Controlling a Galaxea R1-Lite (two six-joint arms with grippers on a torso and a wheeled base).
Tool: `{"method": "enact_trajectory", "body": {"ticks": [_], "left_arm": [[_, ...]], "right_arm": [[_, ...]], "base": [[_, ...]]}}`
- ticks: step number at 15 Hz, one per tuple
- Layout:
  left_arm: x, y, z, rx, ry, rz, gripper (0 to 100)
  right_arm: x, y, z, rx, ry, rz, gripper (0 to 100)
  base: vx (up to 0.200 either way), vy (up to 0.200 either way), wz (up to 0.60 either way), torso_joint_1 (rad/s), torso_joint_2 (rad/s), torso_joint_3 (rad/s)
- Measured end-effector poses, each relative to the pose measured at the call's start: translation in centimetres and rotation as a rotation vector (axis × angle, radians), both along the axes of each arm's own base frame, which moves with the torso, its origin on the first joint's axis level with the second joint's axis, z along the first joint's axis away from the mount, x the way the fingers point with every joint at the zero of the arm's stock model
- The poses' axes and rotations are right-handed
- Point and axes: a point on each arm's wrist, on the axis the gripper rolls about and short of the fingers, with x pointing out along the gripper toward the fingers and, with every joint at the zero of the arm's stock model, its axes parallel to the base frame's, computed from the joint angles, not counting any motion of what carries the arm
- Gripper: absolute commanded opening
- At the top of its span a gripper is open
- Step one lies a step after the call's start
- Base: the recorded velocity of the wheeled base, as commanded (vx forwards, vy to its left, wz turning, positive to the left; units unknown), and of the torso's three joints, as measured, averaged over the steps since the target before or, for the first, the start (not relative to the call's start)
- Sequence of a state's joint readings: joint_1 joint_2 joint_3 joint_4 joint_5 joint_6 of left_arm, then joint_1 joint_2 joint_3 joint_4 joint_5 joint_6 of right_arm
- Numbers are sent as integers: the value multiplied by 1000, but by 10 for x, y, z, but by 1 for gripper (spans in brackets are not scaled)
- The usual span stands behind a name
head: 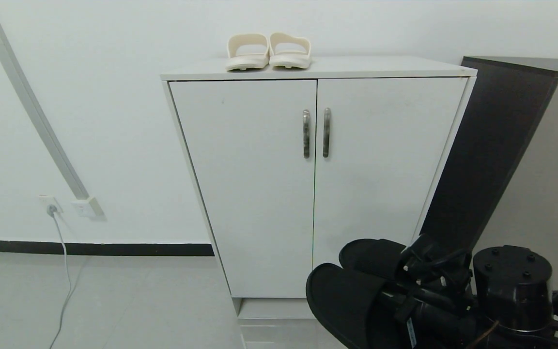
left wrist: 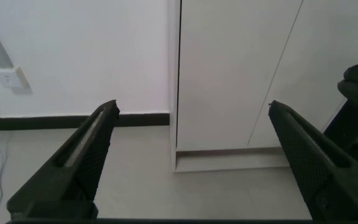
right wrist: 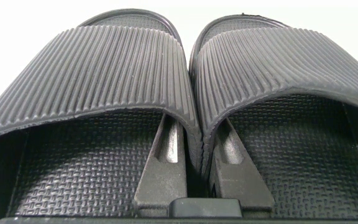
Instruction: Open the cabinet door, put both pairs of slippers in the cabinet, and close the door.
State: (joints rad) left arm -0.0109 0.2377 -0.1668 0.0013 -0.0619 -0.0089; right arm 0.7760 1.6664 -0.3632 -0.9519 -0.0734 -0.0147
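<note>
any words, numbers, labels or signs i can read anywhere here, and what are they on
No text here can be read.
Cabinet doors: blank, no print.
Cream slippers on the cabinet top: no marking visible.
Black slippers: ribbed straps and textured soles only, no lettering.
Wall socket: no legible marking.
Small tag on the wiring beside the black slippers: too small to read.

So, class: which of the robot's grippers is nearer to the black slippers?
Right. The right gripper is shut on the black slippers, clamping their inner sides together. The left gripper hangs open, apart from them, facing the cabinet.
</note>
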Motion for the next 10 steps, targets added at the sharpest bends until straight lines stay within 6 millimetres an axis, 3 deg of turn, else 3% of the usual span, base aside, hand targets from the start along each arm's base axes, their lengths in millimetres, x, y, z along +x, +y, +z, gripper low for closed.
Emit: {"method": "enact_trajectory", "body": {"ticks": [2, 10], "left_arm": [[2, 0, -1, 1, 20, 1, 100], [-2, 0, -1, 5, -10, -1, 100]], "right_arm": [[0, 0, -1, -2, 1, 1, 0], [-1, 0, -1, -3, 2, 0, 0]], "base": [[100, 0, 0, -1, 1, 1], [0, 0, 0, 0, 0, 0]]}}
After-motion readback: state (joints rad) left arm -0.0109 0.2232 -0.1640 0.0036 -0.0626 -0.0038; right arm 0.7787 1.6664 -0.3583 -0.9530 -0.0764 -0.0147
